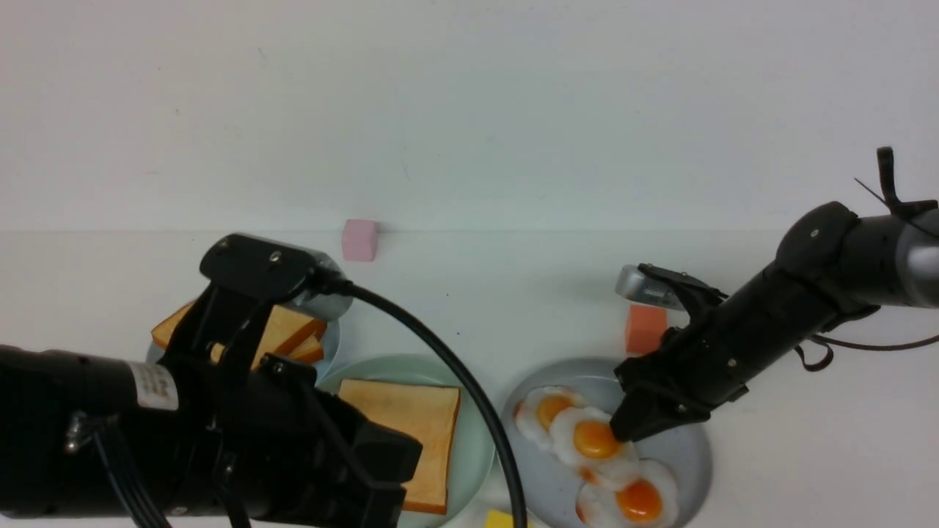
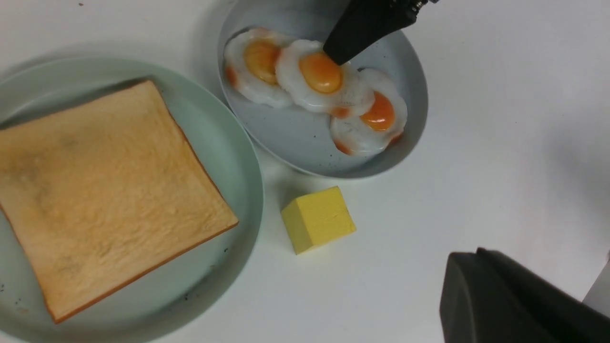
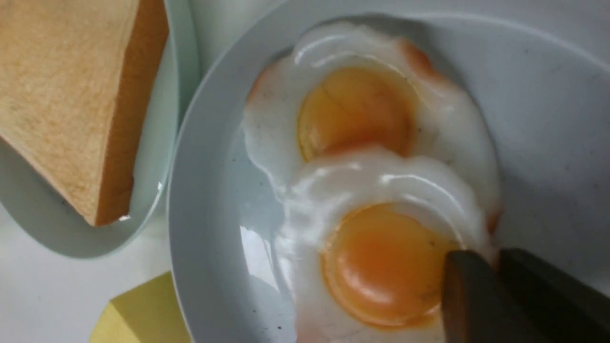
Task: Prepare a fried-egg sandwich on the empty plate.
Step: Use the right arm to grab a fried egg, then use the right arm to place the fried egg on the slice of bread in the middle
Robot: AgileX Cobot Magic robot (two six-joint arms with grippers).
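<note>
At 3 o'clock of the mint-green plate (image 2: 228,143), the middle fried egg (image 2: 321,76) is being pinched by the narrowly closed right gripper (image 1: 623,429), presumably for transfer onto the toast slice (image 2: 105,190).

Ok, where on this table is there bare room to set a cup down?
Widest free patch: the table behind both plates, between the pink cube and orange cube. Also bare: the robot's right of the grey-blue plate. Crowded: the near middle, where the mint-green plate, grey-blue plate and yellow cube sit close, right gripper on the middle egg.
</note>
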